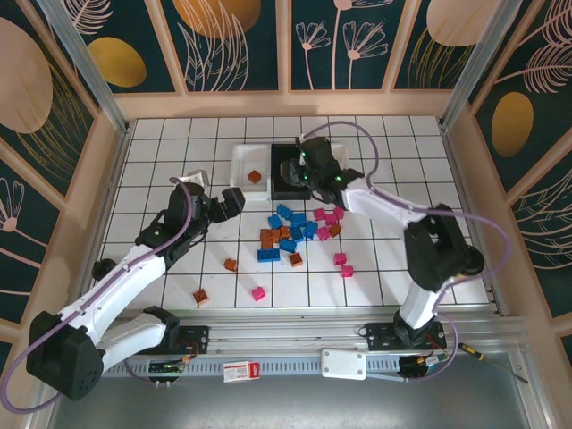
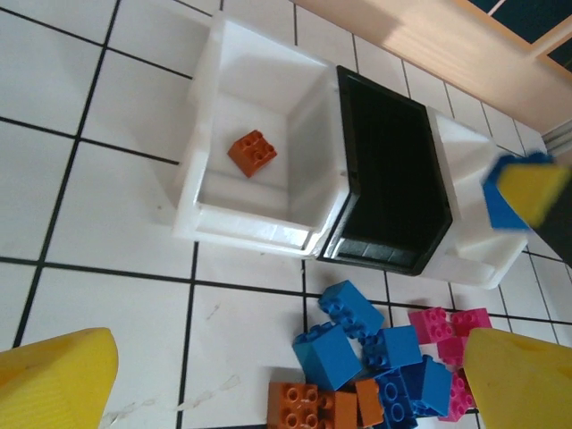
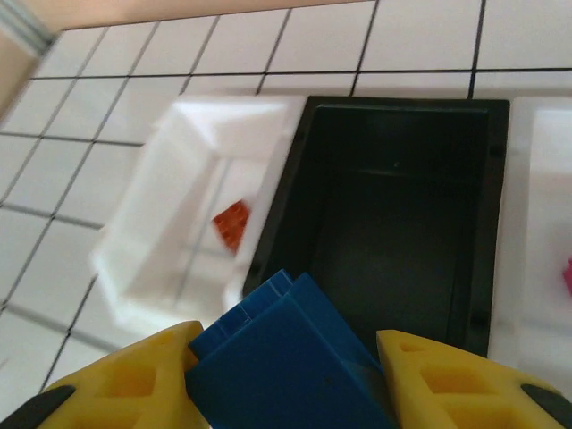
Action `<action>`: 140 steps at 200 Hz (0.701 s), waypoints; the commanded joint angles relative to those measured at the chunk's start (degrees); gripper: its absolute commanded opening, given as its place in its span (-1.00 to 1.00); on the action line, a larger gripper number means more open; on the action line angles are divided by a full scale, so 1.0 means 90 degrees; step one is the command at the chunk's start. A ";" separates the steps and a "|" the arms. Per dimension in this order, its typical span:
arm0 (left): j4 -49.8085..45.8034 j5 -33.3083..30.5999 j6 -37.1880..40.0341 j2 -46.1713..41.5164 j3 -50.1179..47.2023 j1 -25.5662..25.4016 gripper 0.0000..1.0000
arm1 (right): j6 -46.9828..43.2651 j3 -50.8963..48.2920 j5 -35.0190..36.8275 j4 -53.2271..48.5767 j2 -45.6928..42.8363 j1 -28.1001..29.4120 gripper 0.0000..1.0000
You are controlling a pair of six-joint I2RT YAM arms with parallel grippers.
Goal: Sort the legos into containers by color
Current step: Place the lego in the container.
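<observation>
Legos: one blue brick pinched in right gripper, jaws narrowed onto its sides. Carried above the near end of black bin, near the far edge of table.

Relation governing release: open bin lying ahead of and below the jaws, long axis running away toward the far edge. Brick judged over the near rim rather than the middle; a short advance along that axis advisable before letting go.

Clearance: tight sideways. Left white bin and right white bin pressed against the black one, touching on both flanks. Orange brick in the left, pink brick glimpsed in the right. Any sideways drift liable to drop blue into the wrong colour. Plenty of room lengthwise; black bin bare inside.

Left gripper: jaws wide, nothing held, hovering just beside the left white bin's near side. Nearer arm for the pile at mid-table; well apart from the right gripper, no clash expected.
</observation>
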 commanded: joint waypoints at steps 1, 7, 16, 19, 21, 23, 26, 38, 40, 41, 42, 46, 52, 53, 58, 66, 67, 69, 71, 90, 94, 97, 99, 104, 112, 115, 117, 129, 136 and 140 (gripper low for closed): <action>-0.0192 -0.0133 -0.0182 -0.0227 -0.0259 0.0013 0.98 | -0.0181 0.0808 0.0221 -0.0346 0.0839 -0.0103 -0.37; -0.0196 -0.0138 -0.0214 -0.0271 -0.0318 0.0016 0.98 | -0.0163 0.1058 0.0256 -0.0403 0.1062 -0.0135 -0.36; -0.0191 -0.0140 -0.0256 -0.0312 -0.0387 0.0015 0.98 | -0.0142 0.1347 0.0343 -0.0503 0.1333 -0.0166 -0.32; -0.0192 -0.0121 -0.0266 -0.0324 -0.0411 0.0015 0.98 | -0.0133 0.1436 0.0372 -0.0520 0.1399 -0.0180 -0.31; -0.0192 -0.0120 -0.0273 -0.0332 -0.0421 0.0012 0.98 | -0.0127 0.1486 0.0391 -0.0539 0.1454 -0.0185 -0.29; -0.0192 -0.0120 -0.0283 -0.0341 -0.0435 0.0014 0.98 | -0.0113 0.1536 0.0409 -0.0556 0.1502 -0.0189 -0.28; -0.0183 -0.0101 -0.0295 -0.0351 -0.0460 0.0015 0.98 | -0.0112 0.1605 0.0434 -0.0582 0.1566 -0.0198 -0.26; -0.0173 -0.0063 -0.0336 -0.0368 -0.0519 0.0015 0.98 | -0.0073 0.1816 0.0433 -0.0643 0.1752 -0.0216 -0.10; -0.0177 -0.0054 -0.0345 -0.0367 -0.0528 0.0017 0.97 | -0.0070 0.1848 0.0431 -0.0648 0.1772 -0.0224 -0.06; -0.0179 -0.0050 -0.0349 -0.0362 -0.0535 0.0016 0.98 | -0.0060 0.1861 0.0426 -0.0656 0.1783 -0.0225 -0.04; -0.0181 -0.0047 -0.0352 -0.0364 -0.0543 0.0020 0.98 | -0.0055 0.1873 0.0423 -0.0659 0.1794 -0.0221 -0.02; -0.0179 -0.0035 -0.0361 -0.0366 -0.0557 0.0010 0.98 | -0.0049 0.1921 0.0433 -0.0666 0.1832 -0.0217 0.08; -0.0181 -0.0006 -0.0374 -0.0367 -0.0579 0.0015 0.98 | -0.0029 0.1968 0.0423 -0.0673 0.1861 -0.0216 0.21; -0.0182 -0.0006 -0.0379 -0.0367 -0.0575 0.0015 0.98 | -0.0029 0.1975 0.0432 -0.0673 0.1857 -0.0221 0.23; -0.0182 0.0013 -0.0382 -0.0368 -0.0596 0.0015 0.98 | -0.0008 0.1990 0.0421 -0.0682 0.1861 -0.0219 0.30; -0.0206 0.0024 -0.0391 -0.0376 -0.0609 0.0012 0.98 | 0.0014 0.1992 0.0433 -0.0665 0.1834 -0.0217 0.37; -0.0208 0.0028 -0.0397 -0.0376 -0.0614 0.0014 0.98 | 0.0011 0.1992 0.0427 -0.0664 0.1829 -0.0217 0.37; -0.0210 0.0025 -0.0396 -0.0379 -0.0618 0.0015 0.98 | 0.0015 0.1992 0.0434 -0.0663 0.1813 -0.0219 0.39; -0.0216 0.0024 -0.0399 -0.0384 -0.0624 0.0015 0.98 | 0.0018 0.1989 0.0436 -0.0663 0.1797 -0.0217 0.39; -0.0293 0.0012 -0.0413 -0.0406 -0.0648 0.0016 0.98 | 0.0047 0.1727 0.0431 -0.0552 0.1472 -0.0198 0.42; -0.0315 -0.0001 -0.0430 -0.0415 -0.0650 0.0012 0.98 | 0.0055 0.1625 0.0413 -0.0519 0.1372 -0.0192 0.42; -0.0340 -0.0012 -0.0449 -0.0415 -0.0656 0.0011 0.98 | 0.0058 0.1556 0.0400 -0.0484 0.1295 -0.0180 0.42; -0.0361 -0.0025 -0.0466 -0.0415 -0.0660 0.0014 0.98 | 0.0065 0.1480 0.0389 -0.0467 0.1238 -0.0171 0.42; -0.0399 -0.0044 -0.0500 -0.0425 -0.0692 0.0015 0.98 | 0.0058 0.1300 0.0373 -0.0390 0.1077 -0.0143 0.42; -0.0430 -0.0003 -0.0515 -0.0431 -0.0725 0.0015 0.97 | 0.0075 0.0990 0.0386 -0.0278 0.0830 -0.0082 0.42; -0.0426 0.0025 -0.0532 -0.0439 -0.0751 0.0015 0.98 | 0.0082 0.0874 0.0399 -0.0230 0.0726 -0.0056 0.42; -0.0431 0.0046 -0.0543 -0.0436 -0.0772 0.0012 0.98 | 0.0088 0.0792 0.0411 -0.0211 0.0665 -0.0039 0.43; -0.0496 0.0192 -0.0590 -0.0430 -0.0893 0.0015 0.98 | 0.0119 0.0245 0.0421 -0.0024 0.0266 0.0086 0.43; -0.0531 0.0310 -0.0598 -0.0404 -0.0969 0.0015 0.97 | 0.0140 -0.0068 0.0439 0.0068 0.0063 0.0161 0.43; -0.0555 0.0374 -0.0589 -0.0366 -0.1010 0.0010 0.95 | 0.0156 -0.0245 0.0459 0.0117 -0.0046 0.0210 0.42</action>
